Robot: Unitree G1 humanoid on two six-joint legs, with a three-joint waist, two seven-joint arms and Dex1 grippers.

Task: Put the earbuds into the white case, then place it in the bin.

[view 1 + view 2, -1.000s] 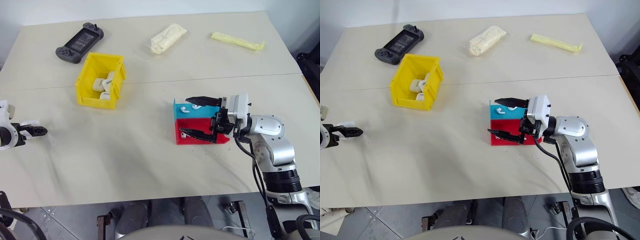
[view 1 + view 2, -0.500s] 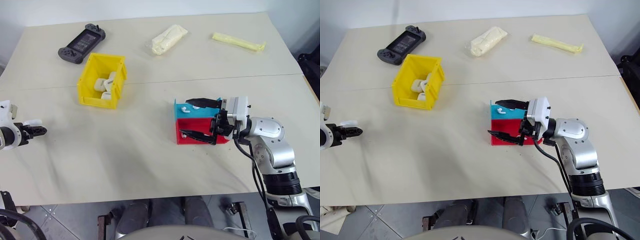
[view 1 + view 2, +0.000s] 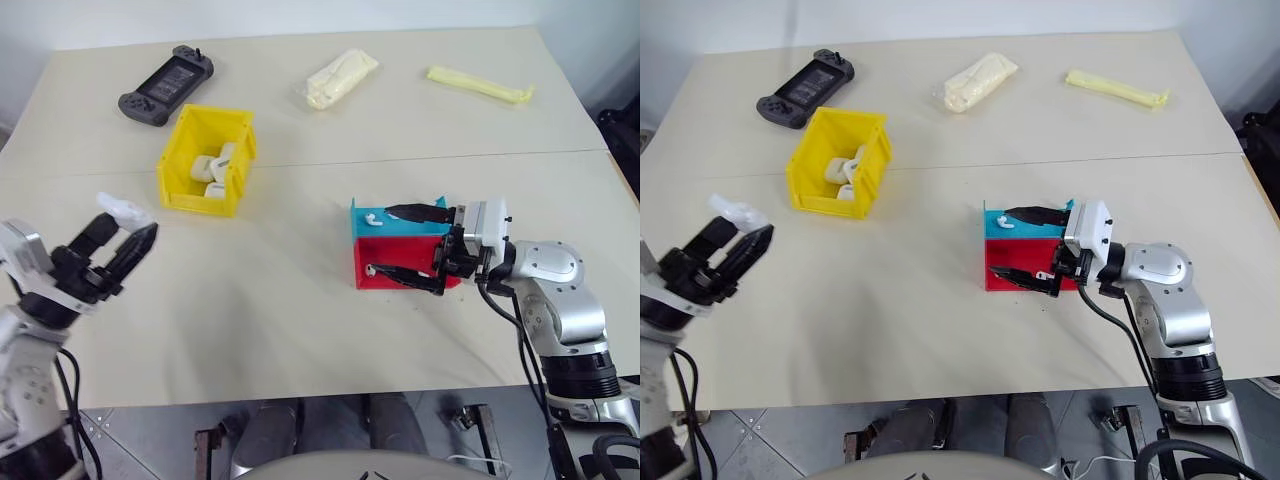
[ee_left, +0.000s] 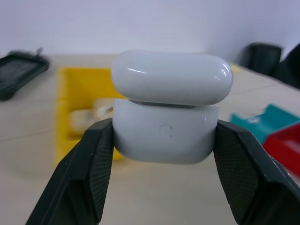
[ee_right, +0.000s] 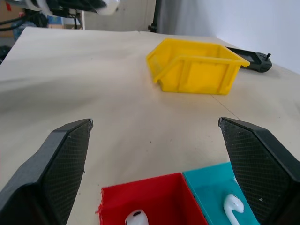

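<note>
My left gripper (image 3: 120,228) is raised over the table's left side, shut on the white case (image 4: 166,126). The case sits upright between the black fingers (image 4: 93,159), its lid a sliver ajar. My right gripper (image 3: 398,243) is open and level, one finger over the blue tray (image 3: 390,227) and one over the red tray (image 3: 395,252). Two earbuds lie in the blue tray and two in the red one. The yellow bin (image 3: 195,200) stands at the back left, several white cases inside.
A black game controller (image 3: 167,84) lies behind the bin. A cream packet (image 3: 340,78) and a yellow strip (image 3: 478,84) lie along the far edge. Open tabletop stretches between my left gripper, the bin and the trays.
My left gripper has lifted from the table's left edge and swung up and to the right with the white case in it. The right gripper has barely shifted.
</note>
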